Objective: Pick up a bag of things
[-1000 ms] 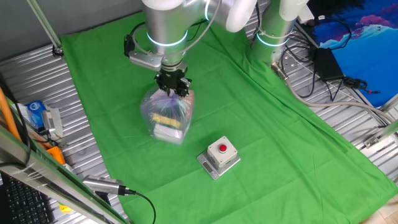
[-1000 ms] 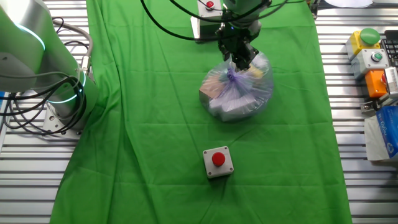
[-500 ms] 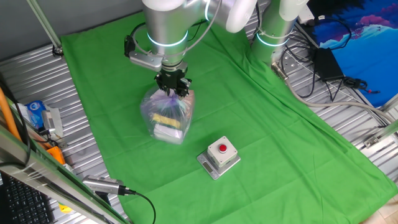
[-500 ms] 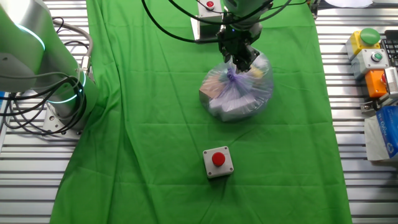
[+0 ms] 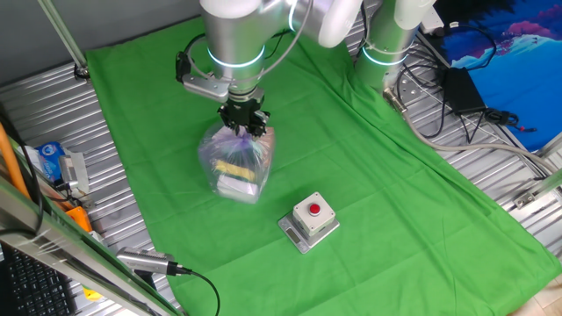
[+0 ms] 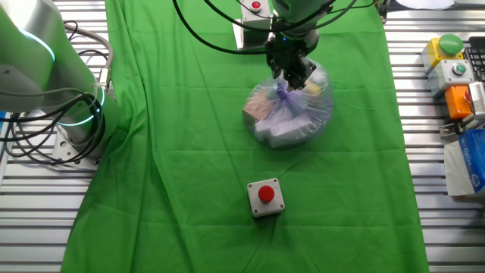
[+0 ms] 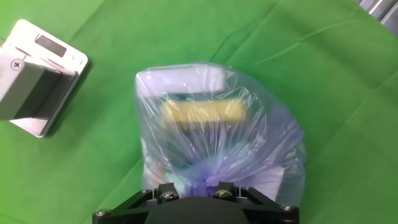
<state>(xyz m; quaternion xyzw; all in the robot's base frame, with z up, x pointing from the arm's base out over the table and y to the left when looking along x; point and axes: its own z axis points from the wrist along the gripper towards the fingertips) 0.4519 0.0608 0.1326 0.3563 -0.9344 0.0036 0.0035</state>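
The bag of things [image 5: 235,162] is a translucent purplish plastic bag with yellow and white items inside. It sits on the green cloth and also shows in the other fixed view [image 6: 288,114] and the hand view [image 7: 217,137]. My gripper [image 5: 243,125] is directly above it, open around the gathered purple top of the bag [image 6: 285,92]. In the hand view the gripper [image 7: 208,185] sits at the bottom edge with the bag's neck between the fingers. The bag's bottom appears to rest on the cloth.
A grey box with a red button [image 5: 309,219] stands on the cloth near the bag, also seen in the other fixed view [image 6: 265,197] and the hand view [image 7: 37,78]. Another button box [image 6: 250,9] lies behind the bag. Several boxes [image 6: 455,68] sit off the cloth. A second arm base [image 6: 45,68] stands beside the cloth.
My gripper has lowered slightly around the bag's gathered top. The bag's body and the button box have not moved.
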